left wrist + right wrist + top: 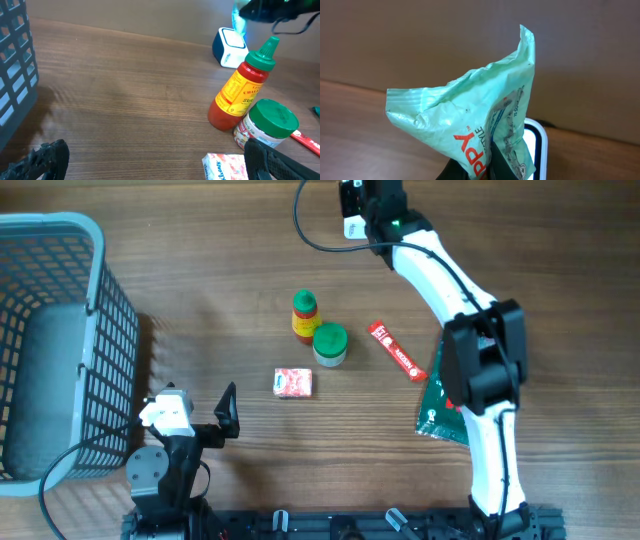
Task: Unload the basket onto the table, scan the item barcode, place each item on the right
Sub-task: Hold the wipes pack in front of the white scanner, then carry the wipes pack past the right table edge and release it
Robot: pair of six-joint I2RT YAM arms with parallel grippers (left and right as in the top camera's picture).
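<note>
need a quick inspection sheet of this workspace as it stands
surface: wooden table, no spill seen
job's things: mint pouch held up, scanner just behind it
clutter: sauce bottle, green-lidded jar, pink packet, red stick pack, dark green packet partly under the right arm, grey basket at the left
pincers: right pincer shut on the mint pouch; left pincer open, holding nothing
cables: black cable by the scanner; second cable by the left arm
surroundings: nothing seen

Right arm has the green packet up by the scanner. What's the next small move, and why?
Probably tilt the right gripper to turn the green packet flat toward the scanner: the packet stands crumpled, the scanner sits behind it, and no barcode shows.
</note>
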